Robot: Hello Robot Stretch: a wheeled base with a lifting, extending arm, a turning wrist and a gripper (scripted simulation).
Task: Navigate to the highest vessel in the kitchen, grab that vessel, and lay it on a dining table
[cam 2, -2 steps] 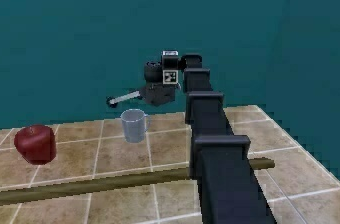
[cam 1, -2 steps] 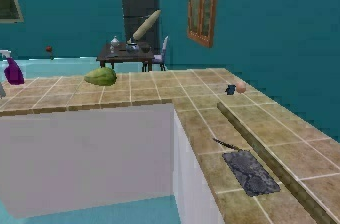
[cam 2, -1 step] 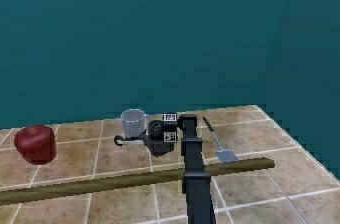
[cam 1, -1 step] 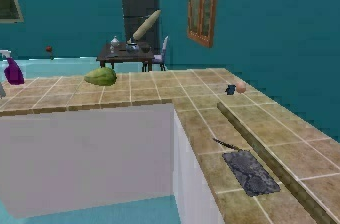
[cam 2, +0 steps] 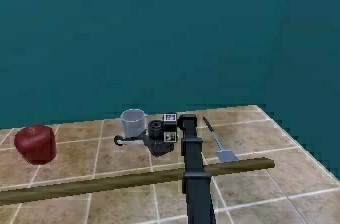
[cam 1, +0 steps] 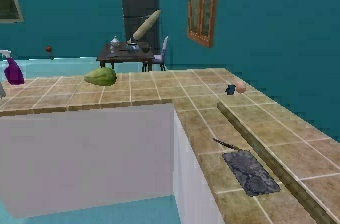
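My dark arm (cam 2: 196, 172) spans the tan tiled counter (cam 2: 78, 168) to set its gripper (cam 2: 138, 138) at the grey translucent cylindrical vessel (cam 2: 133, 121), standing at its twelve o'clock; whether the fingers (cam 2: 123, 141) grasp it, I cannot tell.

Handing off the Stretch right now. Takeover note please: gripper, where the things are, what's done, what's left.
Gripper: out over the tiled counter at the end of the arm, right at the grey vessel. The vessel stands on the counter, so I cannot tell whether it is held.
Nearby: a red apple toward the arm side view's left, a spatula toward its right.
Dining table: beyond the counter in the forward view.
Done: the robot is at the counter with the arm reaching the vessel.
Left: confirm the grasp, lift, drive to the dining table, lay the vessel down.
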